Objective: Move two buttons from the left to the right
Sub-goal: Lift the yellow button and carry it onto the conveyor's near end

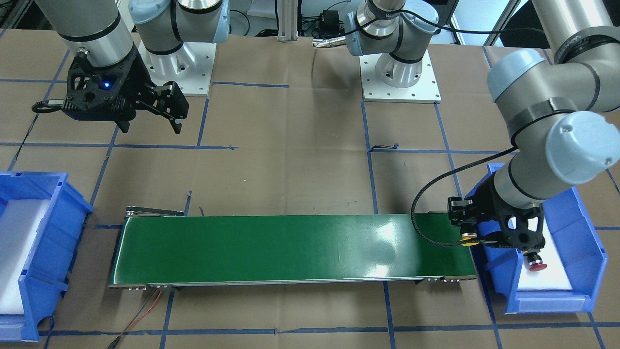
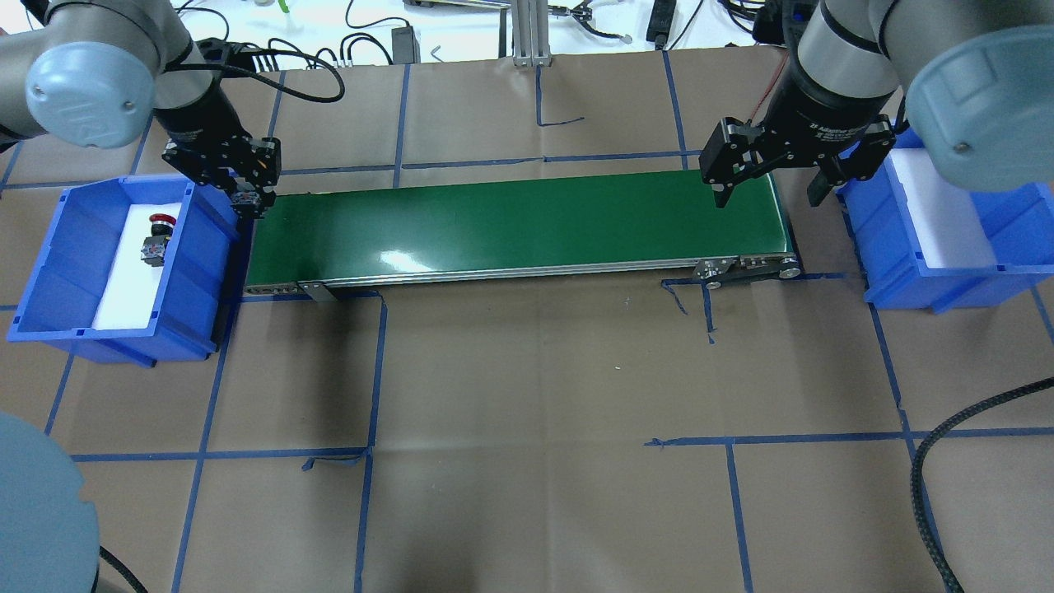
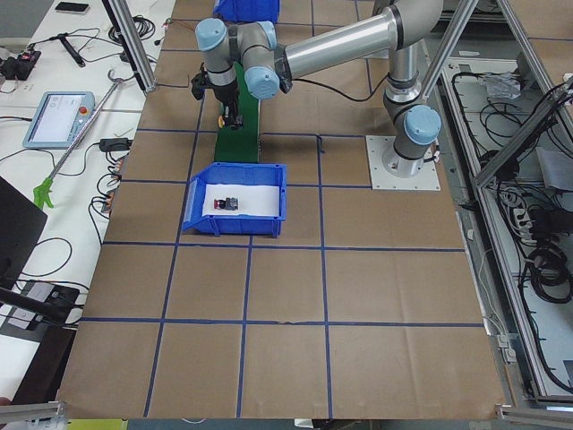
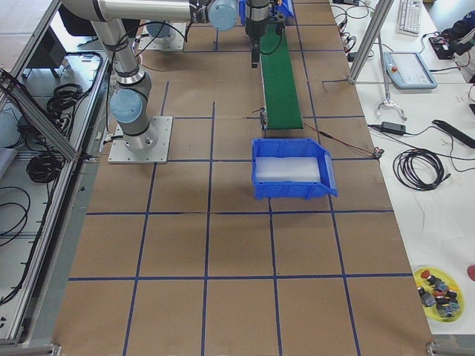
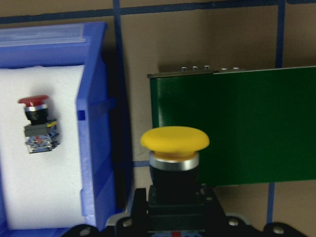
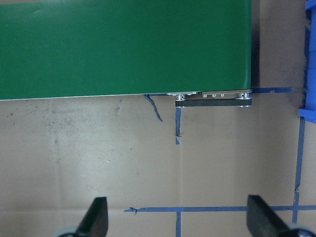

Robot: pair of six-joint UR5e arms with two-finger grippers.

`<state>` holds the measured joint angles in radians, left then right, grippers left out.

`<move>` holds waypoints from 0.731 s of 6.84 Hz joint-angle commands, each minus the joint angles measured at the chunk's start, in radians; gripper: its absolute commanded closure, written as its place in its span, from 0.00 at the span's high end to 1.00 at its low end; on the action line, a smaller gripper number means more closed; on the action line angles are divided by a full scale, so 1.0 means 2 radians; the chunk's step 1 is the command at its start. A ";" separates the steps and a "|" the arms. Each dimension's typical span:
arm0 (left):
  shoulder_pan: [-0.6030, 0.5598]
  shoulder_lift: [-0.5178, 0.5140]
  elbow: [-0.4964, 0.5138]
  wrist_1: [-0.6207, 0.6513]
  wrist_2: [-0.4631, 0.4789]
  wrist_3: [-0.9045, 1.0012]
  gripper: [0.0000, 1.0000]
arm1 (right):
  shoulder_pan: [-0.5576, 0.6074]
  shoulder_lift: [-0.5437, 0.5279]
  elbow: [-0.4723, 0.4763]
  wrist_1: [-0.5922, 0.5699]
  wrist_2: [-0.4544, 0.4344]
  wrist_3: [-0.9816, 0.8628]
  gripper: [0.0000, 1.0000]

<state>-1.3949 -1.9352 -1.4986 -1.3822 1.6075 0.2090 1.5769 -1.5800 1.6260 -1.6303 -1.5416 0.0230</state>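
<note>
My left gripper [image 2: 247,200] is shut on the yellow-capped button [image 5: 174,143], held by its black neck over the gap between the left blue bin [image 2: 198,272] and the left end of the green conveyor belt [image 2: 519,222]. The yellow cap also shows in the front-facing view [image 1: 467,237]. The red-capped button [image 5: 37,121] lies on the white foam inside the left bin; it also shows in the overhead view [image 2: 156,239] and the front-facing view [image 1: 535,261]. My right gripper [image 2: 766,193] is open and empty above the table just behind the belt's right end; its fingers [image 6: 96,219] stand wide apart.
The right blue bin [image 2: 906,288] with white foam stands beside the belt's right end; nothing shows in it. Brown paper with blue tape lines covers the table. Both arm bases [image 1: 399,72] stand behind the belt. Cables lie at the table's edges.
</note>
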 commanded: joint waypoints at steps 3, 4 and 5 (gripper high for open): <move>-0.020 -0.030 -0.066 0.128 -0.003 -0.044 0.05 | 0.000 0.000 0.000 0.001 -0.001 0.000 1.00; -0.022 -0.039 -0.081 0.159 -0.004 -0.052 0.05 | 0.000 0.001 0.000 0.001 -0.001 0.000 1.00; -0.023 -0.040 -0.083 0.164 -0.004 -0.055 0.06 | 0.000 0.002 0.001 0.001 -0.002 0.000 1.00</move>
<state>-1.4375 -2.0064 -1.6455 -1.0957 1.6008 0.1115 1.5769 -1.5785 1.6264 -1.6292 -1.5435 0.0230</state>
